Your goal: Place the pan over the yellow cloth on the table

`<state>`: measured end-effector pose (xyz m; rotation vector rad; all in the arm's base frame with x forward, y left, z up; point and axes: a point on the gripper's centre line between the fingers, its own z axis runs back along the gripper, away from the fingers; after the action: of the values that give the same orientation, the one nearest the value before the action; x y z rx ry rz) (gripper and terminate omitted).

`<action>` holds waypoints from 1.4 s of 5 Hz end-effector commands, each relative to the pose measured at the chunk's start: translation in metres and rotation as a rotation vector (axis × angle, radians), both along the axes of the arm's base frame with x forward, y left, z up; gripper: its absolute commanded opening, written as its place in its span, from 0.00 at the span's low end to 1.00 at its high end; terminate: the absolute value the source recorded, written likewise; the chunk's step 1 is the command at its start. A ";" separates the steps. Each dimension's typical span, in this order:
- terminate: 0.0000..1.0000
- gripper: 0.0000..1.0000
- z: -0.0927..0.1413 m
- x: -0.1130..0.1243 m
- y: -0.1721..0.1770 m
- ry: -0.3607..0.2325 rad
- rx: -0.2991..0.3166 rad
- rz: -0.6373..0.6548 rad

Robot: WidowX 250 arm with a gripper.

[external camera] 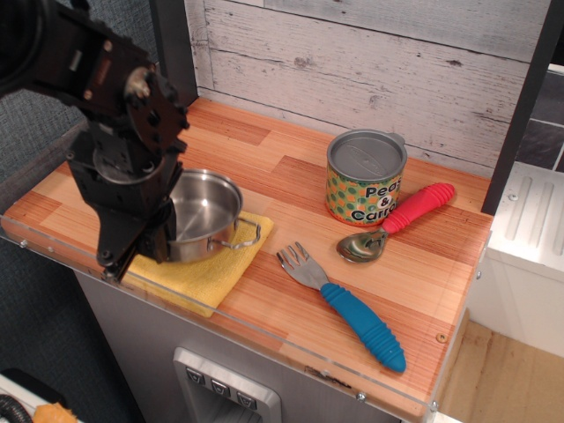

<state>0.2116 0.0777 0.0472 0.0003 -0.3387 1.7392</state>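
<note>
The pan (208, 210) is a small shiny steel pot with a wire loop handle showing on its right. It is held just above the yellow cloth (210, 276) at the front left of the table (291, 176). My black gripper (148, 247) reaches down at the pan's left side and is shut on its left rim. The gripper body hides the pan's left handle and the left part of the cloth.
A lidded printed can (365, 176) stands at the middle back. A red-handled spoon (401, 220) lies to its right and a blue-handled fork (352, 313) lies in front. A clear acrylic edge runs along the front. A plank wall stands behind.
</note>
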 end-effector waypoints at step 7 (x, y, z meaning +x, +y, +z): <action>0.00 1.00 0.069 0.052 0.010 0.237 0.138 -0.520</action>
<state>0.2643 0.0893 0.1063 0.2074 -0.2143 1.1766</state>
